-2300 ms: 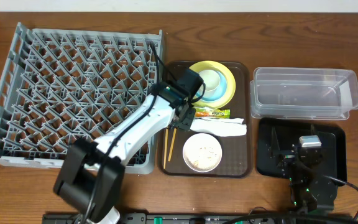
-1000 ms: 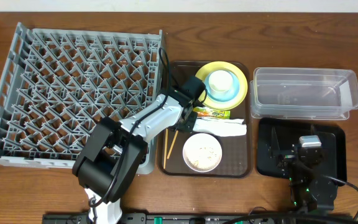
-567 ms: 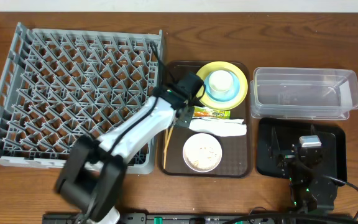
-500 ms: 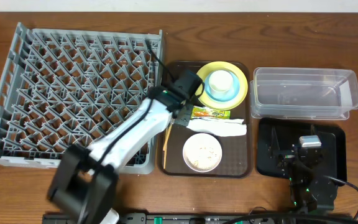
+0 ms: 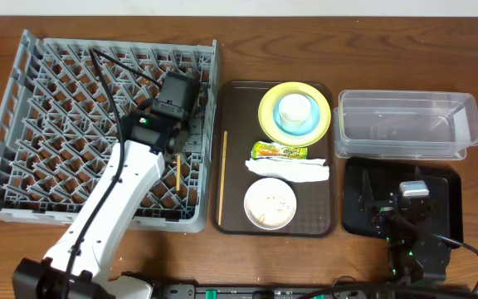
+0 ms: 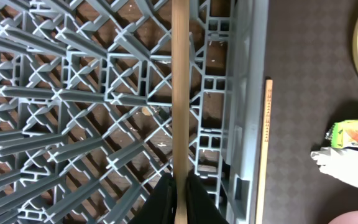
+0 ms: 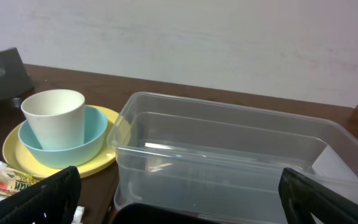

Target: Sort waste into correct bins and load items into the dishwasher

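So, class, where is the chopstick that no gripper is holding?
In the overhead view the loose chopstick lies along the brown tray's left edge, beside the grey dish rack's right wall and left of the white napkin.
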Controlling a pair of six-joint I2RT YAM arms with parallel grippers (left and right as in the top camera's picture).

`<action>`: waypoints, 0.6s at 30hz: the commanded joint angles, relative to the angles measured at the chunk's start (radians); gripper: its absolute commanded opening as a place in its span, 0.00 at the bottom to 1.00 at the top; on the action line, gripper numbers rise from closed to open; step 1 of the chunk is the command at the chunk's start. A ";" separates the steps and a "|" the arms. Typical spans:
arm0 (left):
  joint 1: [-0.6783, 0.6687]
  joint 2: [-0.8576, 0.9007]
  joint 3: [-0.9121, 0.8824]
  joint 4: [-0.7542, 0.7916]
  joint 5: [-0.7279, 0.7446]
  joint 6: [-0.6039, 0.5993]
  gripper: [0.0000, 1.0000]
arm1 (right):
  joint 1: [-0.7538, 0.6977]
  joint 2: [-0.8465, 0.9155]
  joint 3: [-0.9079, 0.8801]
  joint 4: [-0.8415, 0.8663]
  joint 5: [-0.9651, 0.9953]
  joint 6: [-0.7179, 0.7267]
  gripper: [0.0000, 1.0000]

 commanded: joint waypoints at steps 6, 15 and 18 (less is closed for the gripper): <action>0.013 0.081 0.003 0.000 0.031 0.039 0.08 | 0.007 -0.005 -0.001 -0.005 0.006 0.012 0.99; 0.013 0.135 0.003 0.027 0.077 0.035 0.14 | 0.007 -0.005 -0.001 -0.005 0.006 0.012 0.99; 0.015 0.135 0.004 0.027 0.066 0.035 0.48 | 0.007 -0.005 -0.001 -0.005 0.006 0.012 0.99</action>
